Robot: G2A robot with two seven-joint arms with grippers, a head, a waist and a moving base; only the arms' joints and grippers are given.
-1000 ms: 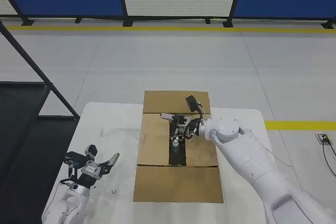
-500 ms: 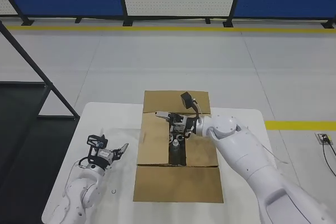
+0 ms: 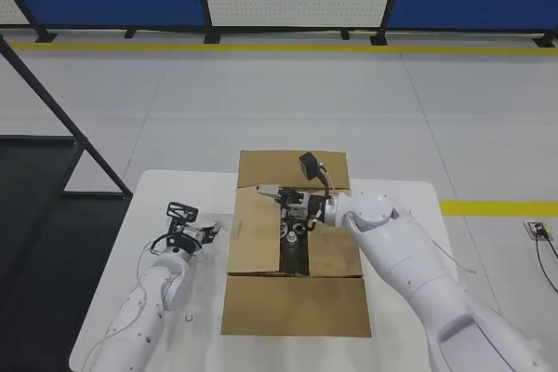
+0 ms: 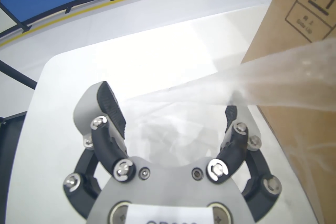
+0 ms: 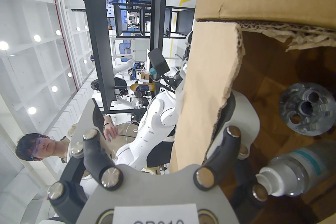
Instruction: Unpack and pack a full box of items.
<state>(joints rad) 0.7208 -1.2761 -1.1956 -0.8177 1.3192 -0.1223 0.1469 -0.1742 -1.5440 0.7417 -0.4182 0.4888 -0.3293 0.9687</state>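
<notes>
An open cardboard box [image 3: 260,244] stands mid-table with its flaps spread out. A narrow dark gap between the flaps shows a white-capped bottle [image 3: 290,244]. My right gripper [image 3: 277,195] is at the far end of that gap. In the right wrist view it [image 5: 170,117] is open and straddles the torn edge of a flap [image 5: 207,83]. Inside the box lie the bottle [image 5: 291,172] and a grey metal disc [image 5: 305,112]. My left gripper [image 3: 203,232] is open beside the box's left wall [image 4: 302,51]. A clear film strip [image 4: 275,80] runs from that wall across its fingers [image 4: 111,109].
The white table [image 3: 391,279] has bare room to the left and right of the box. A small hook-shaped bit [image 3: 188,321] lies near the front left. A black metal frame [image 3: 37,102] stands off the table's left side.
My left arm has swung from the table's front left up toward the box's left wall. The right gripper has shifted only slightly at the flap.
</notes>
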